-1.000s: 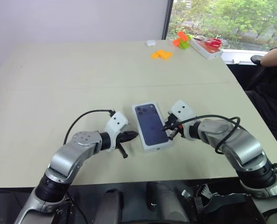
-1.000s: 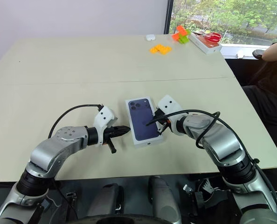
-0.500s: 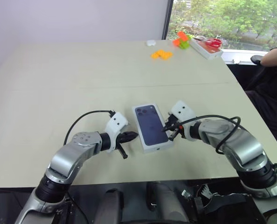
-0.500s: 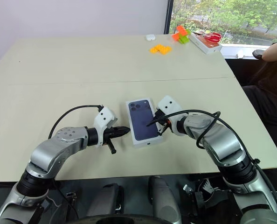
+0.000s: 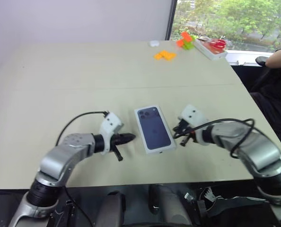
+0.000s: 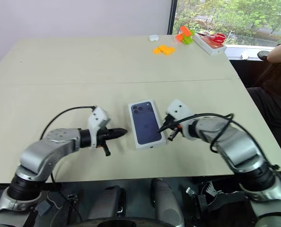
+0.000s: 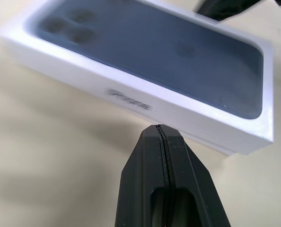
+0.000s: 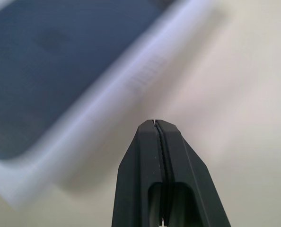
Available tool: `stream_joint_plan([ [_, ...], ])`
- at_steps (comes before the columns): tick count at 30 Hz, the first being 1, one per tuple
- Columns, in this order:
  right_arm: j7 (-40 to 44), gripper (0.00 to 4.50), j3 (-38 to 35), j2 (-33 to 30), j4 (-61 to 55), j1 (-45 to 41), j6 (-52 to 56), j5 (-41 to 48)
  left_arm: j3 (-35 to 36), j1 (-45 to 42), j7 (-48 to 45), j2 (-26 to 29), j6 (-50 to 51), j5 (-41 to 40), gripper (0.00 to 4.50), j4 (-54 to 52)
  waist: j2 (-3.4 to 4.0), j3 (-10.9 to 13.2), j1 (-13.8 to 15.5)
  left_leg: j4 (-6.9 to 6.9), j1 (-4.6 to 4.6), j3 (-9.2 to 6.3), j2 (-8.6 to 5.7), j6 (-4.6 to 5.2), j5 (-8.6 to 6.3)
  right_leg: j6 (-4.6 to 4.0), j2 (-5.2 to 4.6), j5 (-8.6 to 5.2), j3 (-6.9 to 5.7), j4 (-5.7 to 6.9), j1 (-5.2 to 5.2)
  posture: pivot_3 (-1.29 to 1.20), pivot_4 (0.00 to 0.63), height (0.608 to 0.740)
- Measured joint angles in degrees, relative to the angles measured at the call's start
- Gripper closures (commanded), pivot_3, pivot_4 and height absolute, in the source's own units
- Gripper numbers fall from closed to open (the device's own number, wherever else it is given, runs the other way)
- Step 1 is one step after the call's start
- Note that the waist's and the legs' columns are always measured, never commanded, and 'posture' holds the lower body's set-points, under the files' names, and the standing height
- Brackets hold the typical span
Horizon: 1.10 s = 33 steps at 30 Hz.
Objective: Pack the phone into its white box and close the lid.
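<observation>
The lid point(image 5: 153, 127), printed with a dark blue phone picture, lies flat over the white box point(image 5: 161, 151) near the table's front edge. The white side of the closed box point(image 7: 131, 97) faces the left wrist view. The phone itself is hidden. My left gripper point(image 5: 131, 137) is shut and empty, its tip pointing at the box's left side, a short gap away. My right gripper point(image 5: 177, 134) is shut and empty too, just off the box's right side. Both pairs of fingers point(image 7: 158, 142) point(image 8: 154, 137) are pressed together, clear of the box.
Orange bricks point(image 5: 164, 55), orange and green blocks point(image 5: 184, 40), a small white object point(image 5: 153, 43) and a white case with red scissors point(image 5: 211, 47) lie at the table's far right. A person's arm point(image 5: 278, 59) rests beyond the right edge.
Both grippers have drawn away from the box, the left one leftward and the right one rightward, each rising a little. The box has stayed put.
</observation>
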Motion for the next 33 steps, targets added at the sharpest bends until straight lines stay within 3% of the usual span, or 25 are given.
stream_joint_plan([
  [6,6.6,4.47,-4.1,0.1,-7.3,4.7,-4.9,6.2,0.1,-10.6,7.9,-6.5,-0.4,3.1,4.5,7.1,-0.03,0.0,-0.2,0.02,0.02,-0.04,-0.02,0.01,-0.01,0.0,0.0,0.05,0.01,0.0,0.09,0.0,0.15,0.726],
  [10,5.2,4.47,1.0,1.3,-9.8,6.7,-3.9,6.7,-6.2,-14.2,10.0,-9.0,1.6,6.2,4.5,12.1,-0.04,0.0,-0.2,0.02,0.07,-0.02,-0.05,0.01,-0.01,-0.02,-0.01,0.05,0.03,0.03,0.14,0.0,0.15,0.726],
  [19,0.0,4.47,6.0,2.2,-8.6,6.8,-1.4,3.3,-12.0,-17.3,10.7,-9.9,3.3,10.5,4.5,17.2,-0.13,-0.3,-0.1,0.02,0.24,-0.05,-0.05,0.01,-0.01,-0.03,-0.01,0.04,0.01,0.03,0.31,0.0,0.15,0.726],
  [23,-0.6,4.47,6.1,2.3,-8.5,7.0,-1.3,3.2,-12.1,-16.3,10.1,-9.5,1.9,11.4,4.5,17.2,-0.12,-0.3,-0.1,-0.07,0.92,-0.03,-0.03,0.16,-0.1,0.08,-0.01,-0.25,0.02,-0.08,0.93,0.0,0.15,0.726],
  [29,-5.0,4.47,-2.4,8.2,-4.5,7.9,-8.1,1.8,0.8,-7.8,11.4,-9.6,-7.6,9.1,4.5,16.5,-0.11,-0.3,-0.5,-0.08,0.93,-0.02,0.1,0.24,-0.15,0.12,0.06,-0.31,0.06,-0.01,0.86,0.0,0.15,0.726],
  [33,-8.6,4.47,-11.4,11.5,3.0,5.9,-15.1,0.3,13.2,-0.5,12.7,-1.6,-17.7,11.1,4.5,16.5,-0.1,-0.3,-0.5,-0.15,0.97,0.02,0.11,0.24,-0.15,0.09,0.05,-0.31,0.08,-0.03,0.86,0.0,0.15,0.726],
])
